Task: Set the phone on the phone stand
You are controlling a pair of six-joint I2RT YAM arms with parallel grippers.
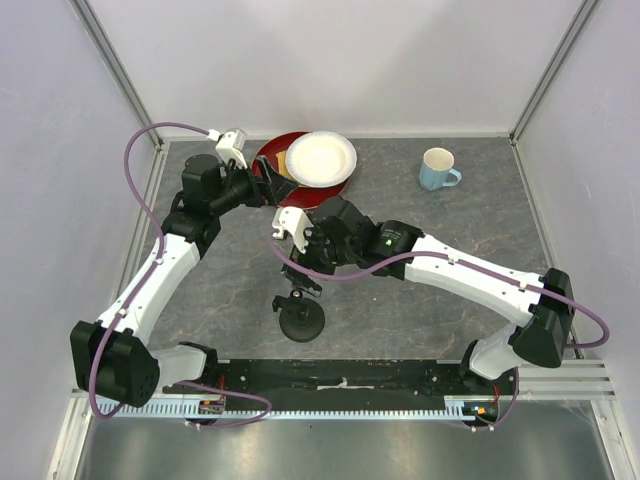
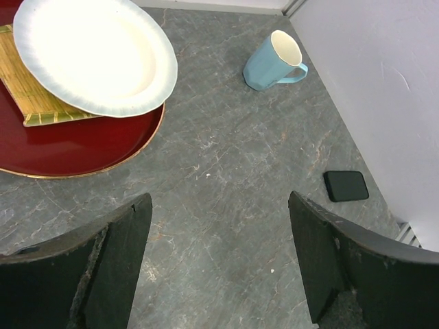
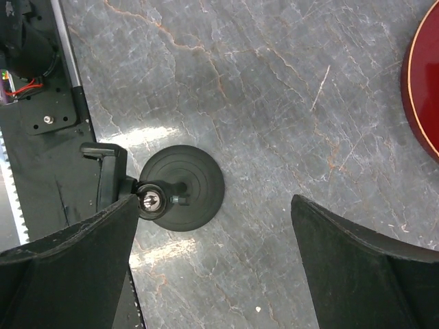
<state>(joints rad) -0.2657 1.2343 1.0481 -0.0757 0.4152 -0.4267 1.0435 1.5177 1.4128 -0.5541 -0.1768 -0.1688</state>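
Note:
The phone (image 2: 346,186) lies flat on the grey table by the right wall in the left wrist view; it does not show in the top view. The phone stand (image 1: 300,318) stands near the table's front edge, its disc base and clamp head seen from above in the right wrist view (image 3: 182,186). My right gripper (image 1: 300,284) is open and empty, hovering just above and beside the stand (image 3: 215,205). My left gripper (image 1: 272,186) is open and empty beside the red tray, above bare table (image 2: 219,205).
A red tray (image 1: 272,158) at the back holds a bamboo mat (image 2: 27,89) and a white plate (image 1: 320,158). A blue mug (image 1: 438,168) stands at the back right (image 2: 274,60). Walls enclose three sides. A black rail (image 1: 350,375) runs along the front.

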